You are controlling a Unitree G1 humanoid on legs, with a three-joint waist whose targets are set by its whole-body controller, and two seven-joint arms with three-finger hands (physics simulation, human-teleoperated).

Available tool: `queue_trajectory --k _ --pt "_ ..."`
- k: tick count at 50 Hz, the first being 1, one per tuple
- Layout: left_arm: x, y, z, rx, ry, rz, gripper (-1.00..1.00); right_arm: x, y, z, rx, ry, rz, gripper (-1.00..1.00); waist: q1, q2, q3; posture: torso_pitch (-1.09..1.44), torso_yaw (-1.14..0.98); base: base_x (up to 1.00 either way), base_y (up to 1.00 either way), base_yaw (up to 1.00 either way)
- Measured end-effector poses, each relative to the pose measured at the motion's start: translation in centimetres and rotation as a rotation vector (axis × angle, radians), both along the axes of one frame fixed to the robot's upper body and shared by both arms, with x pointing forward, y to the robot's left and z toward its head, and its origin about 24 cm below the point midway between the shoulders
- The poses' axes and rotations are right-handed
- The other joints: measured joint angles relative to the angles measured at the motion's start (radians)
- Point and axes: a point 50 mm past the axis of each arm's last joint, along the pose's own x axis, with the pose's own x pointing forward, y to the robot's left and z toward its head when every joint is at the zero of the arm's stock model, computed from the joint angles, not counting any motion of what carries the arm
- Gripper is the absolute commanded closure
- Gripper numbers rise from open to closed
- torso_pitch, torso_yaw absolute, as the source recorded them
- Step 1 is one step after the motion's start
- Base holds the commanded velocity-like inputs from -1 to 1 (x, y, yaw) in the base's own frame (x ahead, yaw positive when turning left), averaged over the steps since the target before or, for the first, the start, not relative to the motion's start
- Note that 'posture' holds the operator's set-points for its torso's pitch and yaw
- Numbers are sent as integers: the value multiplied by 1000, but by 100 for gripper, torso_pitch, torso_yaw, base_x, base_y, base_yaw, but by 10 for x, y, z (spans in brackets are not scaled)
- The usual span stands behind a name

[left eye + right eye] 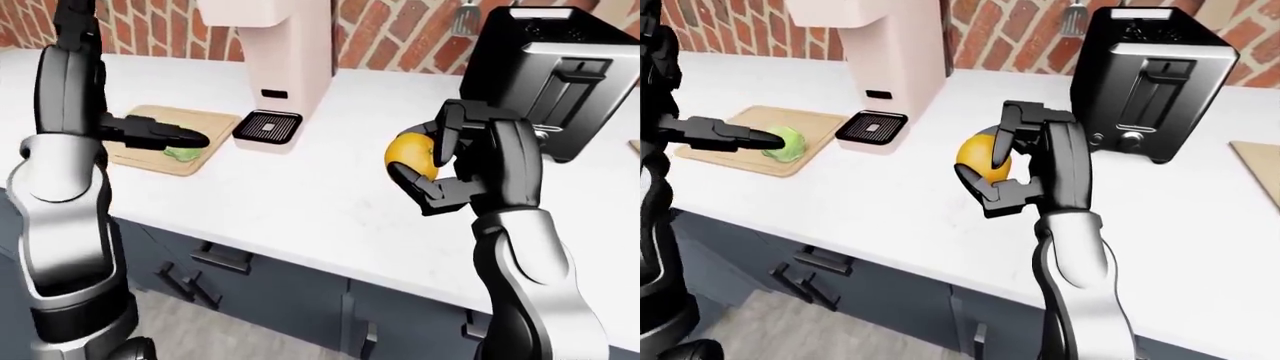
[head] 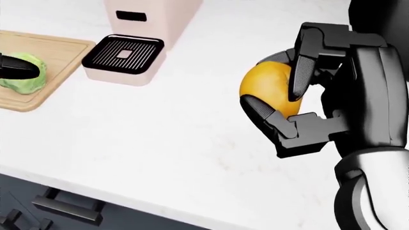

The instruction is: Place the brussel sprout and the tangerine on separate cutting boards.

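Observation:
The orange tangerine (image 2: 268, 86) is held above the white counter (image 2: 159, 139) by my right hand (image 2: 284, 96), whose black fingers close round it from above and below. The green brussel sprout (image 2: 25, 81) lies on a wooden cutting board (image 2: 61, 52) at the left of the head view. My left hand (image 2: 19, 67) reaches over the board with its fingers stretched out straight and open, partly covering the sprout. A second wooden board (image 1: 1260, 169) shows at the right edge of the right-eye view.
A pink coffee machine with a black drip tray (image 2: 124, 53) stands right of the cutting board. A black toaster (image 1: 1150, 82) stands against the brick wall behind my right hand. Dark drawers (image 1: 220, 262) run below the counter edge.

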Motion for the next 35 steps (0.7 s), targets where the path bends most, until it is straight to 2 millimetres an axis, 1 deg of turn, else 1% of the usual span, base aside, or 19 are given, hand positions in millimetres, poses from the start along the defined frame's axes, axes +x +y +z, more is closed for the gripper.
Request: queue_trajectory --k 5,9,10,11,12,13,14,15,17,20,21,23,24,25,27,28,29,32,35 --pt "-27 -15 0 -41 -10 -76 -100 1 -1 -1 -5 2 -11 100 10 0 -3 0 37 0 0 0" --pt "-39 -32 -7 -62 3 -162 -100 0 -2 -1 -5 6 -18 100 9 -3 -4 0 37 0 -14 0" --pt "-41 -35 -10 -66 12 -175 -100 0 -1 -1 -6 10 -17 100 3 -1 1 0 37 0 -50 0" --pt "-42 -36 -13 -73 22 -183 -100 0 -1 0 -6 10 -14 100 -3 9 4 0 37 -3 -53 0" --pt "-42 -37 -17 -87 35 -189 -100 -1 0 0 -7 10 -10 100 -9 22 -1 0 37 -3 -52 0" --pt "-42 -37 -22 -96 52 -191 -100 -2 1 0 -12 9 -6 100 -13 31 -13 0 37 -3 -52 0" --pt "-41 -39 -26 -104 67 -196 -100 -3 1 2 -14 5 -5 100 -16 33 -24 0 37 -3 -52 0" --pt "-41 -40 -29 -109 77 -203 -100 -4 1 4 -17 -4 -7 100 -20 31 -30 0 37 -3 -53 0" --pt "-43 -45 -34 -118 77 -224 -100 -8 1 10 -15 -35 -10 100 -25 16 -27 0 37 -4 -52 0" --pt "-44 -47 -37 -120 76 -237 -100 -12 3 13 -16 -58 -2 100 -34 -19 -5 0 37 -7 -51 0" --pt "-44 -46 -38 -121 77 -236 -100 -12 3 13 -18 -57 1 100 -37 -36 1 0 37 -12 -48 0" --pt "-44 -46 -39 -121 77 -239 -100 -11 3 11 -23 -47 -1 100 -54 -83 5 0 37 -14 -42 0" --pt "-43 -49 -43 -127 91 -254 -100 -10 0 8 -26 -28 -16 100 -69 -76 -2 0 37 -15 -23 0" --pt "-42 -51 -47 -129 110 -268 -100 -8 -2 5 -24 -6 -31 100 -83 -76 0 0 37 -15 -10 0" --pt "-42 -53 -49 -130 127 -285 -100 -7 -5 4 -23 8 -51 100 -107 -87 14 0 37 -4 -1 0" --pt "-42 -52 -48 -130 124 -285 -100 -8 -5 5 -24 -1 -53 100 -105 -80 22 0 37 0 0 0" --pt "-43 -52 -47 -129 118 -284 -100 -9 -5 7 -24 -17 -53 100 -99 -68 25 0 37 0 0 0" --pt "-46 -51 -39 -116 81 -276 -100 -12 -3 11 -29 -50 -48 100 -81 -35 25 0 37 0 0 0" --pt "-49 -53 -36 -105 53 -282 -100 -12 -4 11 -28 -51 -50 100 -68 -18 24 0 37 0 0 0"
